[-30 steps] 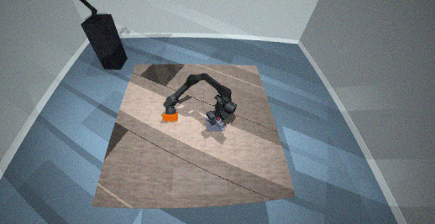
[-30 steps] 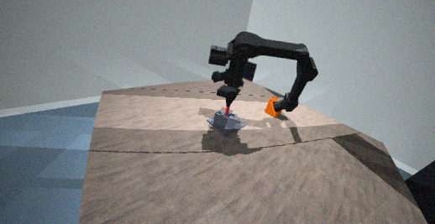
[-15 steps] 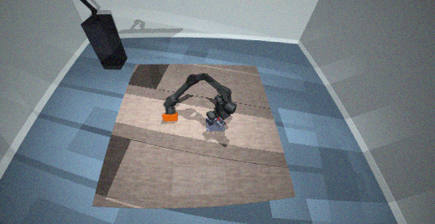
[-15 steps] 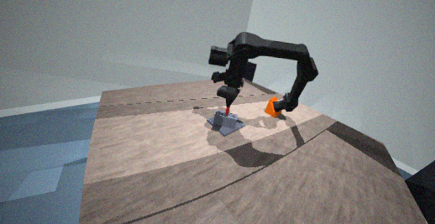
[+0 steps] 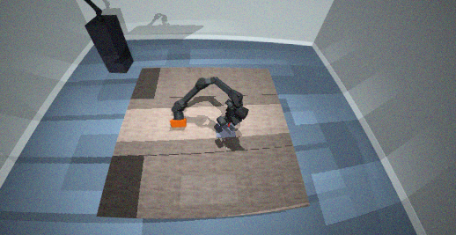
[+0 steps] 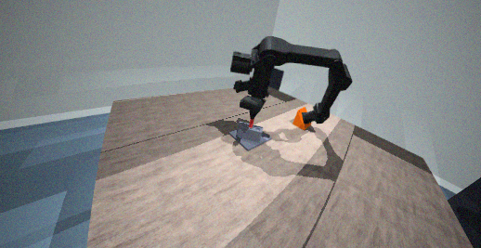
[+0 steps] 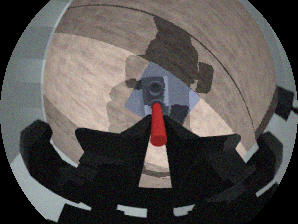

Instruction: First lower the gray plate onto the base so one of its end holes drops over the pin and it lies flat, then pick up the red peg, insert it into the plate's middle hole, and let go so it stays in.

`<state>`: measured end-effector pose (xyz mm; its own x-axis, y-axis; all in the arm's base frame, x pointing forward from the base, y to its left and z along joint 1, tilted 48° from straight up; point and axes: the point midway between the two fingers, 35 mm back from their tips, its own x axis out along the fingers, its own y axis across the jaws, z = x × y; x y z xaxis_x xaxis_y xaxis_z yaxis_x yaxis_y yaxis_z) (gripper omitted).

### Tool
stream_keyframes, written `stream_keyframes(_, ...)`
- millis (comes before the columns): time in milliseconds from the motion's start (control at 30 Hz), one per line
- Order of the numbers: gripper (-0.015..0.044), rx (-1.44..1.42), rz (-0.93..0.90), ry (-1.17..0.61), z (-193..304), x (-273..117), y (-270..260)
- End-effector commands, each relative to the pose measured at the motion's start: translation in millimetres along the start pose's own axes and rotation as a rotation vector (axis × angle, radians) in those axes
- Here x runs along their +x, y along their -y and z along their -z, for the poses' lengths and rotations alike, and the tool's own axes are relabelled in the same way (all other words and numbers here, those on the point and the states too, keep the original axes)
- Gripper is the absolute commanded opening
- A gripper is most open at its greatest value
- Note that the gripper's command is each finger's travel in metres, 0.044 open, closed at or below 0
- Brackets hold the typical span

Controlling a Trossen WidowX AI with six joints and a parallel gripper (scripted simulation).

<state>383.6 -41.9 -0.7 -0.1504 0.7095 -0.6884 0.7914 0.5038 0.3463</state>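
My gripper (image 6: 252,118) (image 7: 157,117) is shut on the red peg (image 6: 251,124) (image 7: 158,131) and holds it roughly upright over the base. The peg also shows as a small red spot in the top view (image 5: 229,126). The blue-gray base (image 6: 249,147) (image 7: 185,92) (image 5: 226,135) sits on the table under the gripper. The gray plate (image 7: 155,79) lies over the middle of the base, partly in shadow. A round ring shows at its far part in the wrist view. The peg's lower end is at the plate's nearer part; whether it is in the middle hole cannot be told.
The arm's orange mount (image 5: 178,123) (image 6: 302,119) stands on the wooden table (image 5: 211,185) (image 6: 186,200) beside the base. A black pedestal (image 5: 109,44) with another arm stands beyond the table. The arm's shadow falls across the base and the wood.
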Motion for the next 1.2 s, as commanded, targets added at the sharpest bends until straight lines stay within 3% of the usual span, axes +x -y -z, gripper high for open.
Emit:
stream_keyframes(0, 0.0000, 0.000, 0.000, 0.000, -0.1, -0.2, 0.1)
stream_keyframes(133, 0.0000, 0.000, 0.000, 0.000, -0.1, -0.2, 0.1)
stream_keyframes(333, 0.0150, 0.000, 0.000, 0.000, -0.1, -0.2, 0.1)
stream_keyframes(1167, 0.0150, 0.009, -0.007, -0.005, 1.6, -8.3, 2.8)
